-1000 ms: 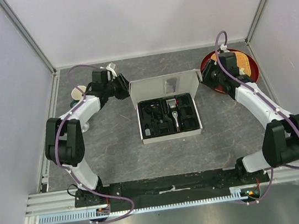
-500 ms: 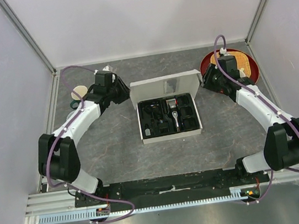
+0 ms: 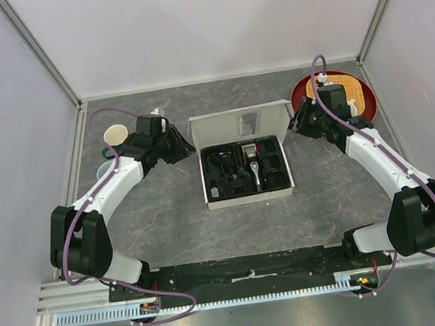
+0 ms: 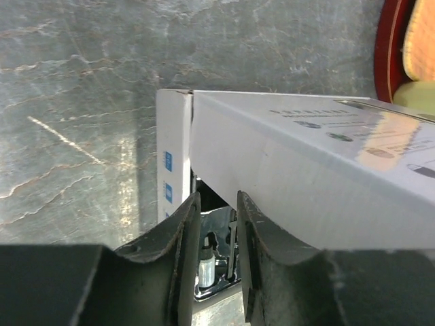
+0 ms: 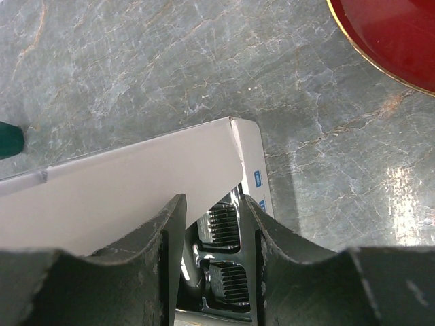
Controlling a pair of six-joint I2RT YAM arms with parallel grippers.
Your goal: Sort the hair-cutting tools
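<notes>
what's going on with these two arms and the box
Two robot arms flank an open white box. The left arm has its jaws at the left corner of the raised lid, and the right arm at the right corner. Both sets of jaws are slightly apart and hold nothing. The clipper and comb guards lie in the box's black tray; no tool is visible outside it.

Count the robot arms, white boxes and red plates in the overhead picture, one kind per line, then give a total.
Robot arms: 2, left arm and right arm
White boxes: 1
Red plates: 1
Total: 4
</notes>
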